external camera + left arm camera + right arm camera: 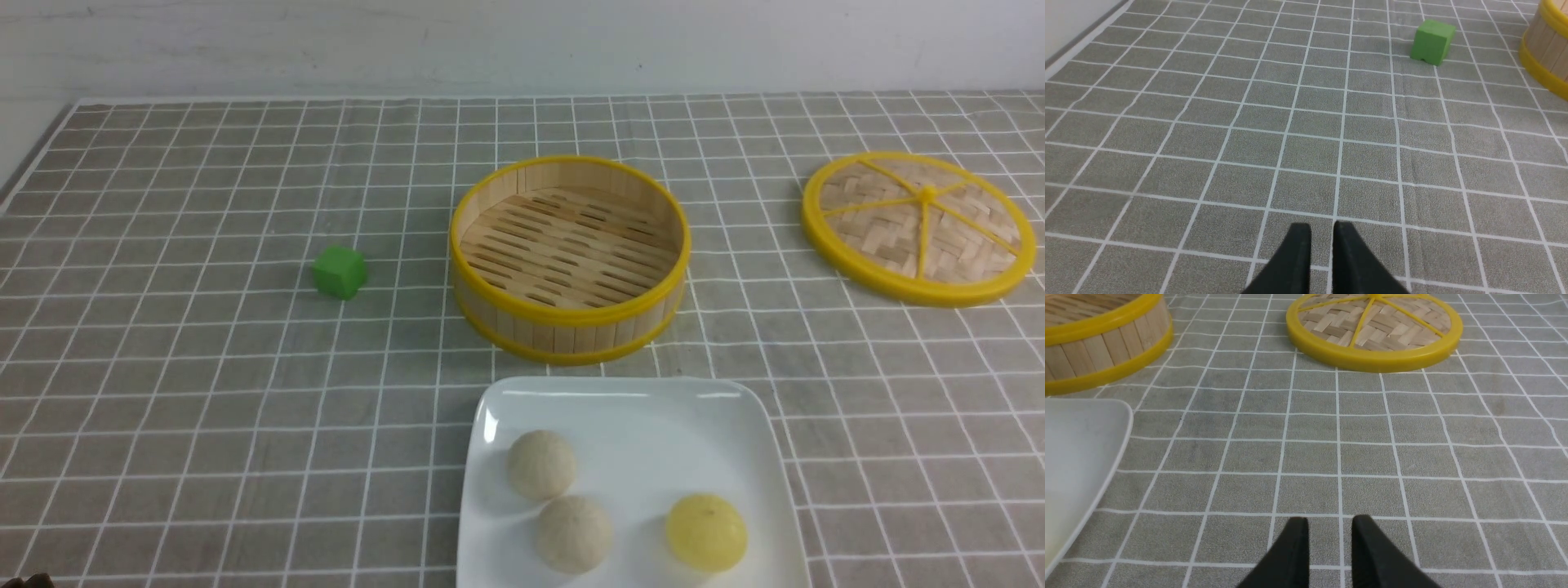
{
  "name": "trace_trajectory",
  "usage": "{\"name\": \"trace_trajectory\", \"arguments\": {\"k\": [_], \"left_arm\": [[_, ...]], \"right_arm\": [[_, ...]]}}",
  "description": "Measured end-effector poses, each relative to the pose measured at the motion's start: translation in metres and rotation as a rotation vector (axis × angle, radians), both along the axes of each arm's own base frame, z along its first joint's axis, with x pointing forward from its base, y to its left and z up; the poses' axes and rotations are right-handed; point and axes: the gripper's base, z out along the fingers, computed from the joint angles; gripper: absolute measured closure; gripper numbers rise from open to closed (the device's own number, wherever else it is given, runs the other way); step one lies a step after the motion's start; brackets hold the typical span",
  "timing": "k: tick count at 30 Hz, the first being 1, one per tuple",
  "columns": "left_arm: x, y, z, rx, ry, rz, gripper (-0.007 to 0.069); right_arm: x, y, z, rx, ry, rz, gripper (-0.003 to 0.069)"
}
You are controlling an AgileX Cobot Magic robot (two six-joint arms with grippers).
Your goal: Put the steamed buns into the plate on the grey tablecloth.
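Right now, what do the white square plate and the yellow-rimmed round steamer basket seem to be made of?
White square plate: likely glazed ceramic, possibly melamine; glossy, with bright highlights along its rim.
Yellow-rimmed round steamer basket: matte pale wood or bamboo slats, visible in wall and slotted floor; the smooth yellow bands look plastic.

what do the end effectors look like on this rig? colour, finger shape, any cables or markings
Only the finger ends show, in the wrist views. The left end effector and the right end effector each have two matte black fingers, wedge-shaped and tapering to blunt, squared tips. No cables, markings or labels are visible. The arms themselves are out of frame in every view.
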Motion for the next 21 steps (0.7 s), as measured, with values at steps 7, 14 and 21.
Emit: {"name": "trace_trajectory", "arguments": {"k": [7, 14, 21], "left_arm": [[0.0000, 0.0000, -0.0003, 0.001, 0.001, 0.000, 0.0501], [0.0000, 0.0000, -0.0003, 0.001, 0.001, 0.000, 0.0496], [0.0000, 0.0000, -0.0003, 0.001, 0.001, 0.000, 0.0486]], "right_arm": [[0.0000, 0.0000, 0.0000, 0.000, 0.000, 0.000, 0.0473], [0.0000, 0.0000, 0.0000, 0.000, 0.000, 0.000, 0.0468], [0.0000, 0.0000, 0.0000, 0.000, 0.000, 0.000, 0.0459]]}}
